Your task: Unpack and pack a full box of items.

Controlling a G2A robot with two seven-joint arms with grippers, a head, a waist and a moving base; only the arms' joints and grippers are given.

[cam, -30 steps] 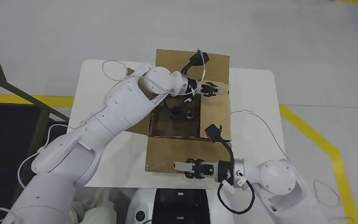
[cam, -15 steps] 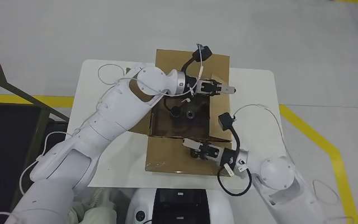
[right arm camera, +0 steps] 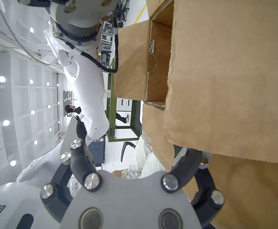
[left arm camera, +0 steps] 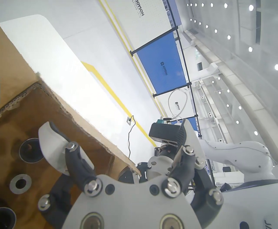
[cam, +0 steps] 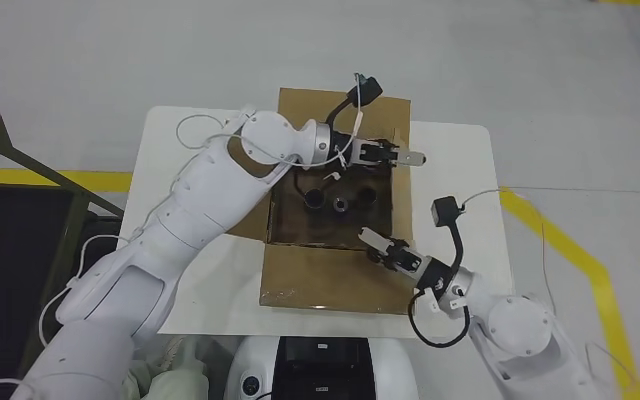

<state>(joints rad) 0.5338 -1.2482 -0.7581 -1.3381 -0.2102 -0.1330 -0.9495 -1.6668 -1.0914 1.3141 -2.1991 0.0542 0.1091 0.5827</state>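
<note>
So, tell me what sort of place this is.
Probably a robotics test hall or factory floor. Yellow floor lines run past the work area, blue partition panels stand in black frames, and rows of ceiling lights run high overhead.

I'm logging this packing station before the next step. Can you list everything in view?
table: one, white, under the box.
cardboard box: one, brown, flaps open, mid-table.
round containers: three showing, dark, inside the box.
floor tape: yellow, on the floor either side of the table.
left claw: open, at the box's far right corner.
right claw: open, at the box's near right corner.
</note>
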